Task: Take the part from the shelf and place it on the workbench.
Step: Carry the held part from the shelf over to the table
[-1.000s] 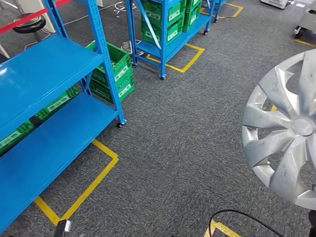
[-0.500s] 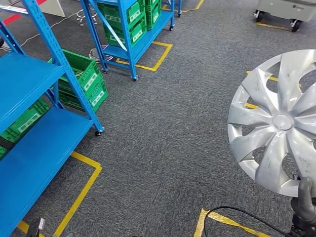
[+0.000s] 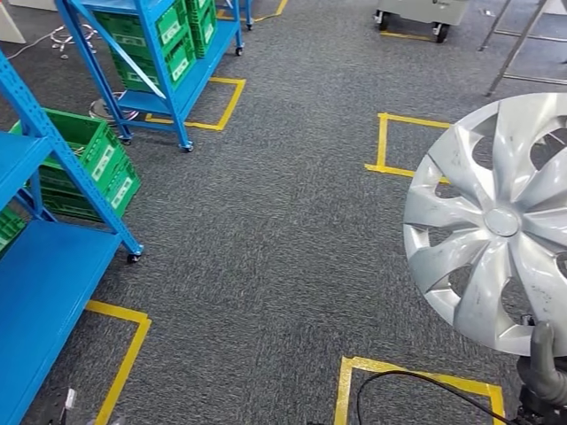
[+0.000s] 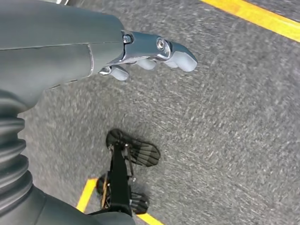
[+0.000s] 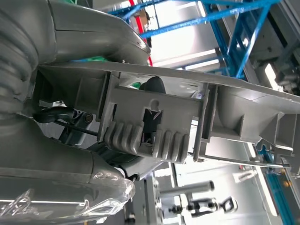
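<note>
The hubcap (image 3: 498, 221) is standing upright at the right of the frame, apparently carried clear of the floor (image 3: 287, 221) during transit. The right robot hand (image 3: 545, 367) is gripping its lower rim. The left robot hand (image 4: 148, 51) is hanging empty, fingers extended and loosely together. The shelf (image 3: 47, 266) is sitting at lower left.
</note>
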You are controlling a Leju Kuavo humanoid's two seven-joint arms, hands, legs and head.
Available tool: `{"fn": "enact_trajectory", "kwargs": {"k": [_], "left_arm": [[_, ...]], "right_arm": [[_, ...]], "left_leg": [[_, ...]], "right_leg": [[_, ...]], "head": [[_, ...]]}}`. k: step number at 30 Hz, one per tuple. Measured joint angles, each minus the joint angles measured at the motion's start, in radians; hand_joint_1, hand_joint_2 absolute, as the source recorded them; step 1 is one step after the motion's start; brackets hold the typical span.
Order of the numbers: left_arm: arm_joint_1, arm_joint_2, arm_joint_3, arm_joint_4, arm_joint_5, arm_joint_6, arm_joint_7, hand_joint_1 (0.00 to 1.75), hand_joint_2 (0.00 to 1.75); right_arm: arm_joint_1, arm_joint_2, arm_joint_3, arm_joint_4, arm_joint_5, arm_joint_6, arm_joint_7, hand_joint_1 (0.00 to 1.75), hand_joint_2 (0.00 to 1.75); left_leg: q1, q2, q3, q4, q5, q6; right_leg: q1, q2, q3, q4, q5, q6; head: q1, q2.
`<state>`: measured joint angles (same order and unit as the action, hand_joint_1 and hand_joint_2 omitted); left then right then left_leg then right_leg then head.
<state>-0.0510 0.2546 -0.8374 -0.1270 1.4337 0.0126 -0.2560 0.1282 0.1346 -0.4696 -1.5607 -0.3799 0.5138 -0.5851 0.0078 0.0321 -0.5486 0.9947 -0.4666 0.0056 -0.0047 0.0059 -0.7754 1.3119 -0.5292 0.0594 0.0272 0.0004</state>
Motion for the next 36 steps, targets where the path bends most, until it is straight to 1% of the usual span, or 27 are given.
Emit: {"fn": "enact_trajectory", "kwargs": {"k": [1, 2, 3, 4, 5, 6, 8, 11, 12, 16, 18, 19, 20, 21, 22, 24, 25, 26, 27, 28, 30, 31, 32, 33, 34, 35, 36], "left_arm": [[0.0, -0.001, 0.003, 0.0, 0.016, -0.007, -0.021, 0.0, 1.75], [0.0, -0.004, 0.01, 0.0, 0.04, -0.015, -0.053, 0.0, 1.75], [0.0, -0.008, 0.02, 0.0, 0.063, -0.021, -0.088, 0.0, 1.75], [-0.001, -0.014, 0.03, 0.0, 0.078, -0.018, -0.117, 0.0, 1.75], [-0.001, -0.02, 0.038, 0.0, 0.083, -0.009, -0.132, 0.0, 1.75], [-0.002, -0.025, 0.041, 0.0, 0.083, 0.003, -0.131, 0.0, 1.75], [-0.002, -0.041, 0.05, 0.0, 0.088, 0.008, -0.112, 0.0, 1.75], [-0.002, -0.069, 0.084, -0.001, 0.057, -0.031, -0.096, 0.0, 1.75], [-0.002, -0.073, 0.089, -0.002, 0.045, -0.039, -0.093, 0.0, 1.75], [-0.002, -0.082, 0.089, -0.002, 0.009, -0.054, -0.088, 0.0, 1.75], [0.01, -0.109, 0.051, -0.002, -0.092, -0.077, -0.081, 0.0, 1.75], [0.017, -0.121, 0.029, -0.002, -0.141, -0.087, -0.079, 0.0, 1.75], [0.023, -0.132, 0.006, -0.002, -0.18, -0.096, -0.077, 0.0, 1.75], [0.024, -0.134, -0.003, -0.002, -0.185, -0.1, -0.077, 0.0, 1.75], [0.024, -0.137, -0.011, -0.001, -0.189, -0.102, -0.078, 0.0, 1.75], [0.025, -0.143, -0.026, -0.001, -0.192, -0.096, -0.073, 0.0, 1.75], [0.025, -0.146, -0.031, -0.001, -0.191, -0.087, -0.069, 0.0, 1.75], [0.025, -0.148, -0.035, -0.001, -0.186, -0.077, -0.064, 0.0, 1.75], [0.024, -0.15, -0.037, -0.001, -0.179, -0.067, -0.059, 0.0, 1.75], [0.023, -0.149, -0.038, -0.001, -0.17, -0.058, -0.053, 0.0, 1.75], [0.024, -0.145, -0.039, -0.001, -0.144, -0.042, -0.033, 0.0, 1.75], [0.025, -0.142, -0.037, -0.001, -0.124, -0.038, -0.022, 0.0, 1.75], [0.027, -0.135, -0.032, -0.001, -0.097, -0.041, -0.014, 0.0, 1.75], [0.028, -0.129, -0.024, -0.001, -0.066, -0.05, -0.011, 0.0, 1.75], [0.028, -0.122, -0.012, -0.001, -0.03, -0.064, -0.014, 0.0, 1.75], [0.028, -0.116, 0.005, -0.001, 0.008, -0.081, -0.018, 0.0, 1.75], [0.028, -0.11, 0.024, -0.001, 0.042, -0.098, -0.021, 0.0, 1.75]], "right_arm": [[0.005, -0.001, -0.003, 0.001, 0.003, 0.0, -0.004, 1.75, 1.75], [0.011, -0.002, -0.009, 0.002, 0.006, 0.0, -0.008, 1.75, 1.75], [0.018, -0.003, -0.018, 0.0, 0.008, 0.003, -0.009, 1.75, 1.75], [0.025, -0.003, -0.03, -0.003, 0.009, 0.008, -0.009, 1.75, 1.75], [0.031, -0.003, -0.044, -0.008, 0.009, 0.015, -0.006, 1.75, 1.75], [0.036, -0.002, -0.06, -0.012, 0.01, 0.022, -0.001, 1.75, 1.75], [0.04, -0.002, -0.089, -0.018, 0.012, 0.034, 0.014, 1.75, 1.75], [0.044, 0.0, -0.114, -0.027, 0.014, 0.037, 0.026, 1.75, 1.75], [0.045, 0.0, -0.116, -0.029, 0.013, 0.037, 0.026, 1.75, 1.75], [0.044, 0.001, -0.125, -0.037, 0.011, 0.033, 0.032, 1.75, 1.75], [0.045, 0.002, -0.147, -0.054, 0.003, 0.03, 0.053, 1.75, 1.75], [0.047, 0.002, -0.159, -0.063, -0.001, 0.029, 0.064, 1.75, 1.75], [0.05, 0.003, -0.171, -0.071, -0.003, 0.029, 0.072, 1.75, 1.75], [0.052, 0.003, -0.177, -0.073, -0.002, 0.029, 0.073, 1.75, 1.75], [0.052, 0.003, -0.183, -0.077, -0.002, 0.031, 0.073, 1.75, 1.75], [0.056, 0.006, -0.197, -0.086, -0.002, 0.039, 0.072, 1.75, 1.75], [0.059, 0.008, -0.206, -0.091, -0.001, 0.047, 0.072, 1.75, 1.75], [0.064, 0.01, -0.216, -0.096, 0.0, 0.054, 0.073, 1.75, 1.75], [0.068, 0.013, -0.225, -0.099, 0.005, 0.061, 0.074, 1.75, 1.75], [0.068, 0.015, -0.231, -0.102, 0.013, 0.066, 0.074, 1.75, 1.75], [0.059, 0.018, -0.236, -0.104, 0.039, 0.073, 0.07, 1.75, 1.75], [0.054, 0.019, -0.236, -0.104, 0.053, 0.077, 0.064, 1.75, 1.75], [0.051, 0.02, -0.235, -0.101, 0.066, 0.082, 0.057, 1.75, 1.75], [0.05, 0.021, -0.235, -0.097, 0.077, 0.088, 0.049, 1.75, 1.75], [0.049, 0.021, -0.236, -0.092, 0.085, 0.093, 0.042, 1.75, 1.75], [0.046, 0.021, -0.236, -0.084, 0.088, 0.098, 0.038, 1.75, 1.75], [0.04, 0.021, -0.236, -0.074, 0.086, 0.101, 0.036, 1.75, 1.75]], "left_leg": [[0.0, 0.013, 0.003, 0.0, -0.002, -0.001], [-0.001, 0.026, 0.008, 0.0, -0.006, -0.002], [-0.002, 0.037, 0.013, 0.0, -0.011, -0.005], [-0.005, 0.045, 0.018, 0.001, -0.015, -0.009], [-0.008, 0.054, 0.022, 0.001, -0.018, -0.013], [-0.01, 0.062, 0.025, 0.0, -0.02, -0.017], [-0.01, 0.078, 0.029, -0.003, -0.023, -0.025], [-0.007, 0.044, 0.025, 0.01, -0.043, -0.037], [-0.006, 0.031, 0.023, 0.016, -0.047, -0.038], [-0.006, 0.007, 0.006, 0.052, -0.069, -0.039], [-0.005, -0.014, -0.067, 0.183, -0.108, -0.039], [-0.004, -0.024, -0.092, 0.222, -0.108, -0.039], [-0.002, -0.034, -0.101, 0.228, -0.089, -0.039], [0.002, -0.056, -0.072, 0.161, -0.049, -0.039], [0.008, -0.087, -0.043, 0.094, -0.023, -0.04], [0.013, -0.131, -0.012, 0.024, -0.007, -0.036], [0.011, -0.132, -0.01, 0.016, -0.01, -0.031], [0.01, -0.118, -0.01, 0.016, -0.008, -0.024], [0.009, -0.104, -0.01, 0.014, -0.006, -0.016], [0.009, -0.09, -0.009, 0.011, -0.003, -0.008], [0.004, -0.058, -0.008, 0.009, -0.002, 0.002], [0.002, -0.041, -0.007, 0.009, -0.003, 0.004], [0.0, -0.024, -0.007, 0.009, -0.004, 0.005], [-0.001, -0.008, -0.007, 0.009, -0.005, 0.006], [-0.001, 0.006, -0.006, 0.009, -0.006, 0.005], [-0.001, 0.019, -0.004, 0.009, -0.007, 0.002], [-0.002, 0.031, 0.0, 0.01, -0.01, -0.001]], "right_leg": [[0.0, -0.003, 0.02, -0.031, 0.021, -0.001], [0.001, -0.014, 0.058, -0.097, 0.053, -0.002], [0.004, -0.036, 0.1, -0.169, 0.078, -0.005], [0.007, -0.052, 0.136, -0.229, 0.096, -0.009], [0.01, -0.063, 0.156, -0.265, 0.104, -0.014], [0.012, -0.064, 0.161, -0.275, 0.102, -0.02], [0.01, -0.037, 0.157, -0.278, 0.107, -0.031], [0.003, -0.012, 0.159, -0.286, 0.111, -0.041], [0.002, -0.009, 0.159, -0.286, 0.111, -0.042], [0.001, -0.004, 0.158, -0.286, 0.112, -0.045], [0.0, 0.031, 0.158, -0.286, 0.112, -0.049], [-0.001, 0.054, 0.158, -0.286, 0.113, -0.049], [-0.002, 0.079, 0.158, -0.285, 0.113, -0.049], [-0.004, 0.094, 0.157, -0.284, 0.114, -0.045], [-0.004, 0.109, 0.154, -0.28, 0.115, -0.04], [-0.007, 0.135, 0.143, -0.276, 0.118, -0.027], [-0.009, 0.148, 0.137, -0.277, 0.121, -0.019], [-0.013, 0.158, 0.132, -0.281, 0.126, -0.013], [-0.012, 0.145, 0.127, -0.277, 0.125, -0.008], [-0.01, 0.116, 0.116, -0.26, 0.115, -0.004], [-0.006, 0.035, 0.069, -0.162, 0.061, 0.0], [-0.006, 0.014, 0.037, -0.093, 0.028, 0.002], [-0.007, 0.005, 0.01, -0.032, 0.004, 0.004], [-0.008, 0.002, -0.003, 0.002, -0.005, 0.006], [-0.008, -0.001, 0.004, -0.004, 0.005, 0.006], [-0.009, -0.006, 0.032, -0.049, 0.03, 0.007], [-0.008, -0.023, 0.074, -0.118, 0.059, 0.006]], "head": [[0.0, 0.0], [0.0, 0.0], [0.0, 0.0], [0.0, 0.0], [-0.001, 0.0], [-0.001, 0.0], [-0.002, 0.0], [-0.004, 0.0], [-0.004, 0.0], [-0.006, 0.0], [-0.007, 0.0], [-0.008, 0.0], [-0.008, 0.0], [-0.008, 0.0], [-0.008, 0.0], [-0.009, 0.0], [-0.01, 0.0], [-0.01, 0.0], [-0.01, 0.0], [-0.007, 0.0], [-0.002, 0.0], [0.0, 0.0], [-0.001, 0.0], [-0.001, 0.0], [0.0, 0.0], [0.0, 0.0], [0.0, 0.0]]}}
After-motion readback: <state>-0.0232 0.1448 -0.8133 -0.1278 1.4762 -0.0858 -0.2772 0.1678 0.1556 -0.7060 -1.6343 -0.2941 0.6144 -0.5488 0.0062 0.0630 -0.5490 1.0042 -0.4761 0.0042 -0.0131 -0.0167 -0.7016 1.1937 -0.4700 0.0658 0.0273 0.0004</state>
